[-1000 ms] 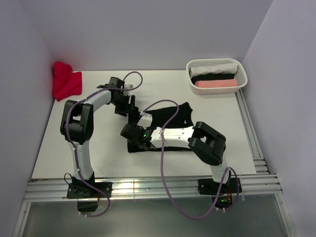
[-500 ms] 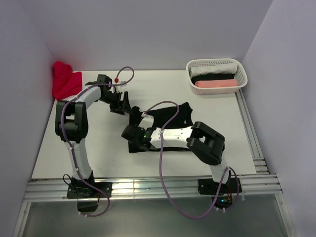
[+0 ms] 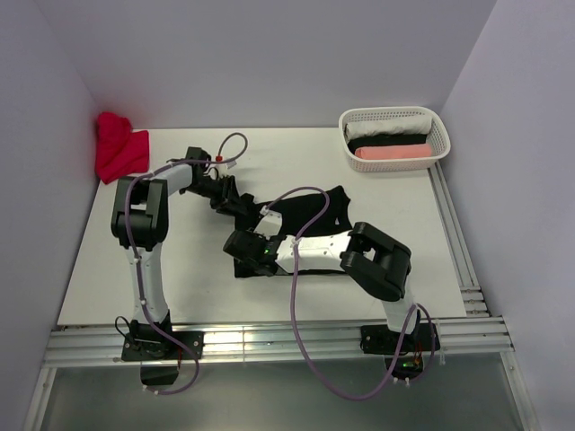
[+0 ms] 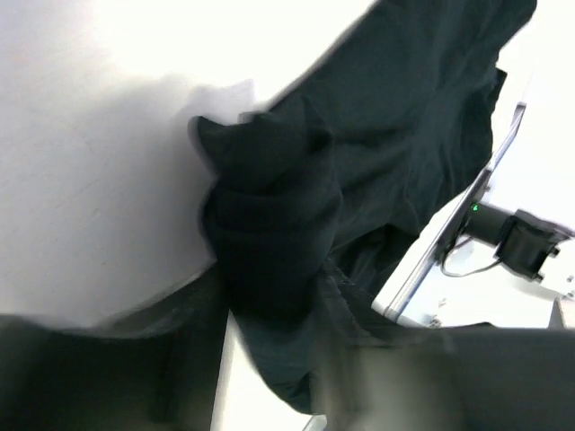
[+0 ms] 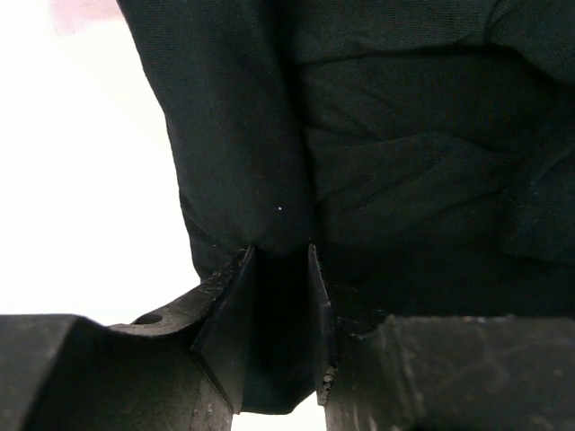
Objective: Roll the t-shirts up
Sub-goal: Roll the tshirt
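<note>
White table [image 3: 180,260], with black t-shirt [image 3: 332,208] crumpled near its centre, red cloth [image 3: 119,148] bunched at far left corner, white basket [image 3: 395,162] at far right corner.

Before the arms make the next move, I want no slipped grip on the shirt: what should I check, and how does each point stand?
1. Hold of right gripper on shirt: ok, a fold is pinched between its fingers.
2. Hold of left gripper: cannot tell, its wrist view is blurred.
3. Place of left gripper: ok, at the shirt's far left corner.
4. Roll done: not ok, the shirt lies mostly flat, bunched at that corner.
5. Arms apart from basket and red cloth: ok.
</note>
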### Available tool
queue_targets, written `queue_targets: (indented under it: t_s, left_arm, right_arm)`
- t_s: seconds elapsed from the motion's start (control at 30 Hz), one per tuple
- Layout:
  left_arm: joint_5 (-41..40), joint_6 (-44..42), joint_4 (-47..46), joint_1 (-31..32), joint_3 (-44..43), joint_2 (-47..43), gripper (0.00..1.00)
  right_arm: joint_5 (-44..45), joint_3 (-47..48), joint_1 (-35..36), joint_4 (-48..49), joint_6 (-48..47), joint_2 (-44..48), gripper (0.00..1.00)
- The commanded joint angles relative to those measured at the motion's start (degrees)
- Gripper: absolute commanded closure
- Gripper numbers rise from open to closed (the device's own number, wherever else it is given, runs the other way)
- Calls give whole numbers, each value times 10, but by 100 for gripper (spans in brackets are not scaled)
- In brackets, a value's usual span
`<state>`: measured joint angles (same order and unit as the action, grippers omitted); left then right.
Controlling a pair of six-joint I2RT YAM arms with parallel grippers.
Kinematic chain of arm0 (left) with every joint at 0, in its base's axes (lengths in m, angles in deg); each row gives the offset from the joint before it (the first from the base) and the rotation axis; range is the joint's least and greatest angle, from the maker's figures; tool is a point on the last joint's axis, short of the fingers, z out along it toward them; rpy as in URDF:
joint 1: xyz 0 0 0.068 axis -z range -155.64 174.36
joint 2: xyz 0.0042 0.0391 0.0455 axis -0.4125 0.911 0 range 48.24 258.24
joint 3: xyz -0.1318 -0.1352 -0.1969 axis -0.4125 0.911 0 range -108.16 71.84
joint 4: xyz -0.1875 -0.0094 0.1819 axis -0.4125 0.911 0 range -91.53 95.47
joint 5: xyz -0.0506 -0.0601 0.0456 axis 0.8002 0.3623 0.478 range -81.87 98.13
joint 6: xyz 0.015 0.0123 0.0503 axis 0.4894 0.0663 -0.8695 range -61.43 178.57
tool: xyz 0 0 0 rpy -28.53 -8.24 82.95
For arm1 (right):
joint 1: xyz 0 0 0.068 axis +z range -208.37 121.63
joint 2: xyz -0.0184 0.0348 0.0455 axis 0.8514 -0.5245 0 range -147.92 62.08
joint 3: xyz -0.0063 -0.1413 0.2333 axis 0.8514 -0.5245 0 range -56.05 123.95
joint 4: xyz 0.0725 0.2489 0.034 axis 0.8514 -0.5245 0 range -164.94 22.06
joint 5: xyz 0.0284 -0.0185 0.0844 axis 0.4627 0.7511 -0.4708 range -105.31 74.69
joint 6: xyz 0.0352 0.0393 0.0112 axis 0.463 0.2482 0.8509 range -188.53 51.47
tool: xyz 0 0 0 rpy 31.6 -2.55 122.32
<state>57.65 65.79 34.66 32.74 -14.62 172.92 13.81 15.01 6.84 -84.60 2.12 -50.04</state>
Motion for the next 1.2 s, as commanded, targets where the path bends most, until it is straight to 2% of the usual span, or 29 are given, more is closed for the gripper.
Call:
queue_targets:
  t_s: [0.0,0.1,0.2,0.47,0.63,0.87,1.0,1.17]
  left_arm:
    - [-44,31,-30,8,0,-12,68]
    - [-130,31,-4,17,-13,-27,82]
    - [-179,26,20,24,-27,-33,86]
    - [-218,14,36,43,-32,-42,88]
    - [-225,12,45,50,-45,-37,87]
    - [-231,7,57,51,-56,-31,87]
    - [-238,1,62,52,-58,-28,87]
    - [-250,-7,65,52,-62,-22,87]
  right_arm:
    - [23,-14,-3,-72,-6,1,64]
    - [42,20,-2,-114,-18,-1,60]
    - [69,63,3,-161,-28,-2,56]
    - [139,199,30,-271,-46,-21,53]
    - [143,282,44,-300,-72,-74,52]
    - [129,318,47,-318,-75,-129,52]
    - [121,341,49,-347,-75,-163,49]
    - [98,340,57,-339,-88,-175,47]
